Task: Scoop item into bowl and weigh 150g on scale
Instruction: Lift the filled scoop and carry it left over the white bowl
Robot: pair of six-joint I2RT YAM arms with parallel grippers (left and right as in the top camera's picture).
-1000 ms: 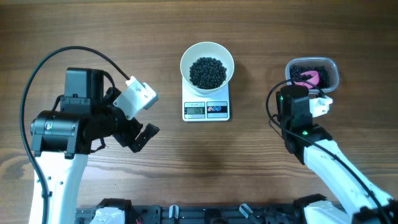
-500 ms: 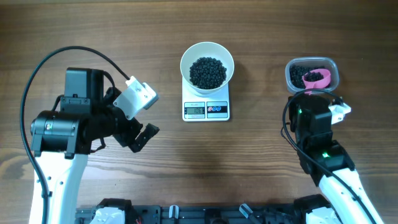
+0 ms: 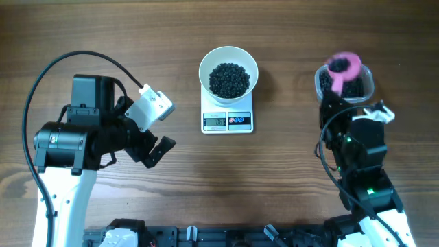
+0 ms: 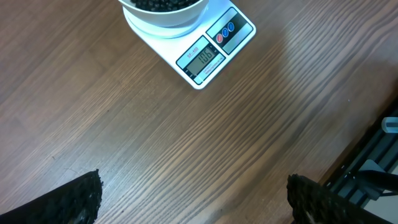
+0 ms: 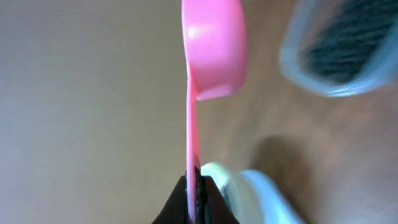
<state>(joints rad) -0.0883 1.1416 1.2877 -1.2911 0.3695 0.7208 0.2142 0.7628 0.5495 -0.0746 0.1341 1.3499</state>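
Observation:
The white bowl (image 3: 228, 62) stands on the white scale (image 3: 228, 121), with a dark heap of black beans (image 3: 228, 79) inside it. More beans fill the clear tub (image 3: 357, 88) at the right. My right gripper (image 3: 332, 101) is shut on the handle of a pink scoop (image 3: 342, 66), which hangs blurred over the tub's far left rim. In the right wrist view the scoop (image 5: 211, 43) shows edge-on above my gripper (image 5: 194, 190), so its contents are hidden. My left gripper (image 3: 156, 152) stands open over bare wood left of the scale (image 4: 208, 50), and its display is lit.
Black cables loop from both arms over the table sides. A dark rail with fittings (image 3: 226, 237) runs along the near edge. In the right wrist view the tub (image 5: 339, 50) is blurred at the upper right and a pale blurred shape (image 5: 261, 193) sits beside my fingers.
My right arm has risen. The pink scoop has come up out of the tub's beans and now sits higher, over the far left rim. The left arm is unmoved.

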